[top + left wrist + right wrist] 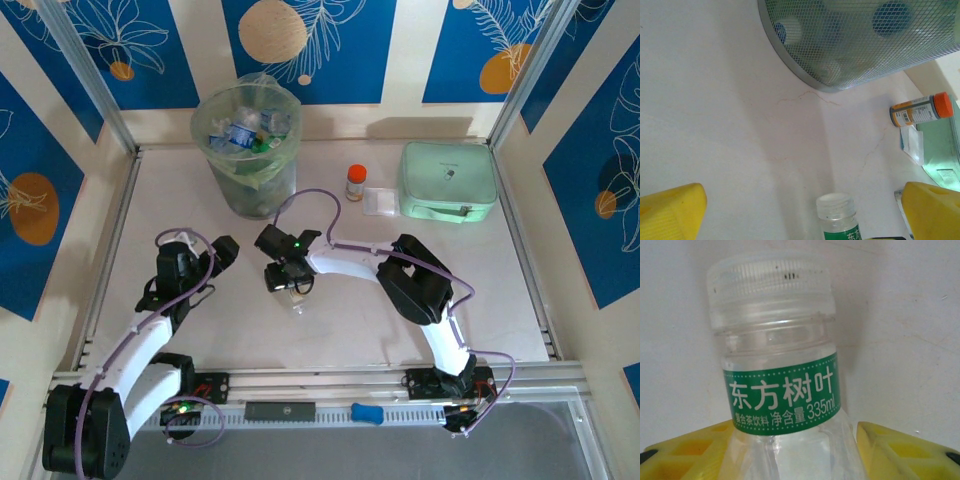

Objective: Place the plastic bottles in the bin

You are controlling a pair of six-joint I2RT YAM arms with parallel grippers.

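Note:
A clear plastic bottle [780, 390] with a green label and a clear cap lies between the yellow fingers [900, 450] of my right gripper [792, 440], which is closing on its body. From above, that gripper [285, 283] and the bottle [298, 292] are at mid-table. The bottle's cap end [836, 212] also pokes into the left wrist view. My left gripper [802, 207] stands open and holds nothing, just left of the bottle [222, 250]. The pale-green bin [240, 185] stands at the back left with several bottles [240, 130] inside; its wall [865, 45] looms ahead of the left gripper.
A short orange-capped jar [355, 182] stands right of the bin, and a small white packet [378, 201] lies beside it. A mint-green rectangular case [448, 180] sits at the back right. Raised walls border the table on the left, right and back.

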